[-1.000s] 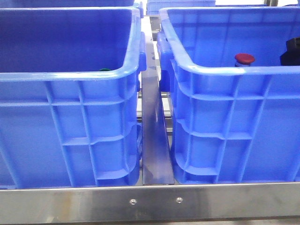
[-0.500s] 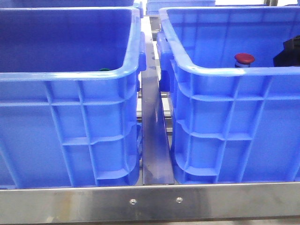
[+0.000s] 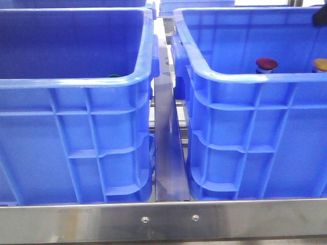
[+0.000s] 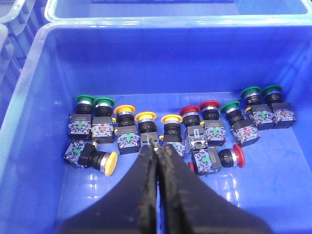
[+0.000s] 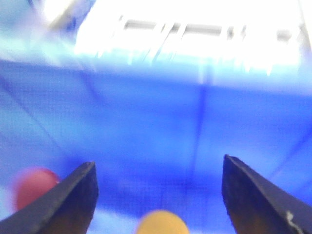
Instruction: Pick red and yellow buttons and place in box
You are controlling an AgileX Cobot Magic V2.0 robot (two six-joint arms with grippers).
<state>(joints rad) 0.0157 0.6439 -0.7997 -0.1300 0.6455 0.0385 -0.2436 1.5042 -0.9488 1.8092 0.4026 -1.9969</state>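
The dark red button and the yellow button stand inside the right blue box, their heads showing just above its near rim. My right gripper is open and empty above them. Its view is blurred and shows the yellow button low between the fingers and the red one beside one finger. In the front view only a dark bit of the right gripper shows at the top right edge. My left gripper is shut and empty, hovering over the left crate's floor.
The left crate holds several push buttons in green, yellow and red, lined up in a row, some lying on their sides. A green head peeks over its rim. A metal rail runs between the crates.
My right gripper has risen from inside the right box towards the top right edge of the front view. The yellow button now stands uncovered next to the red one.
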